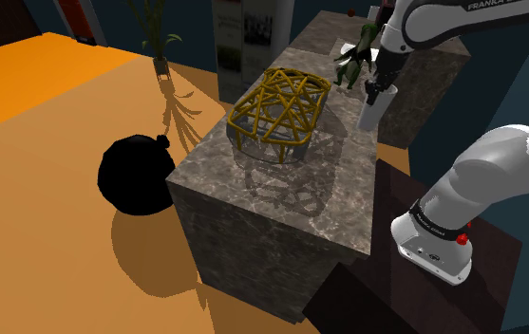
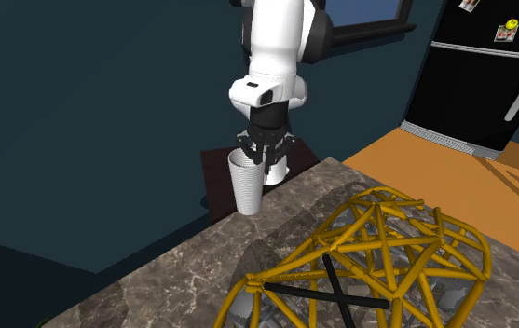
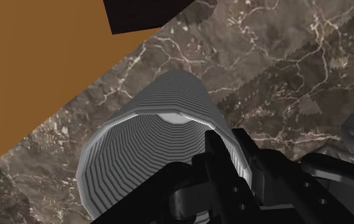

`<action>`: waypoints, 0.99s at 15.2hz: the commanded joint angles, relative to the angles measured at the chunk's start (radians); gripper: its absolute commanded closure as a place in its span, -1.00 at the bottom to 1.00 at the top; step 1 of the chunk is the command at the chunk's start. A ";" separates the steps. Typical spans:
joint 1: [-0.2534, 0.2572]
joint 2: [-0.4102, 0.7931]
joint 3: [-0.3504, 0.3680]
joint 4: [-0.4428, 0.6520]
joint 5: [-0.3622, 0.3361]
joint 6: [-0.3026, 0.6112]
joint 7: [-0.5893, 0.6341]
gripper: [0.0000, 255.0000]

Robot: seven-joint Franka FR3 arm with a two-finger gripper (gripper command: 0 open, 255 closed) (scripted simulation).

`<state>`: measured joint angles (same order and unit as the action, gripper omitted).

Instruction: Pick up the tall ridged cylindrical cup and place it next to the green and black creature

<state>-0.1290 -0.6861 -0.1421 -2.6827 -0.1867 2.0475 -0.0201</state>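
Marbled grey-brown stone on the bench (image 1: 281, 204), taking the shoulder view first. Near its middle, a yellow wire basket (image 1: 276, 112); beyond that, toward the far end, the green and black creature (image 1: 354, 62). To that view's right of the basket, close to the bench's edge, the white cup (image 1: 374, 112), with the black tool (image 1: 378, 92) set onto its mouth from above at the end of the white arm (image 1: 481, 180). Cup near the creature but apart from it, on the nearer side. Down on the orange floor (image 1: 53, 190), a round black object (image 1: 137, 176) against the bench's side, and a potted plant (image 1: 158, 38) farther back.

Second exterior view next. Ridged, tapering cup (image 2: 245, 186) at the bench's corner, tool (image 2: 266, 160) at its rim. Cannot tell whether the base rests on the stone or hangs just above. Basket (image 2: 388, 252) large in the foreground, a black fridge (image 2: 490, 75) at the upper right.

Wrist view last. Straight down into the cup (image 3: 150, 159): rings of ridges, a pale bottom. Tool (image 3: 232, 159) narrowed on the cup's wall, one finger (image 3: 218, 158) inside the rim, the other outside, a strip of wall pinched between. Marble beneath, orange floor past the bench's edge.
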 commanded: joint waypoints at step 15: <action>0.008 -0.031 0.018 0.195 0.023 -0.226 -0.020 1.00</action>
<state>-0.1202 -0.7141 -0.1229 -2.5042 -0.1639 1.8409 -0.0356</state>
